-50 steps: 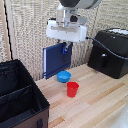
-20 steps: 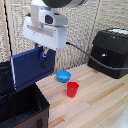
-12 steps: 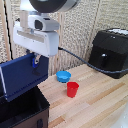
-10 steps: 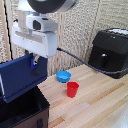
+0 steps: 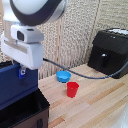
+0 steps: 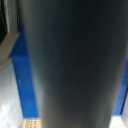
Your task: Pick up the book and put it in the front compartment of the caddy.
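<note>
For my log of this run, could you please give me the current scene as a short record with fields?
gripper: holds the book
book: dark blue, held on edge above the caddy
caddy: black, at the exterior view's lower left
blue bowl: on the wooden table
red cup: upright, beside the bowl
black appliance: exterior view's right

Even, soft indoor light fills the exterior view, which is blurred throughout. The red cup (image 5: 73,89) casts only a faint shadow. The wrist view is dim and partly defocused.
</note>
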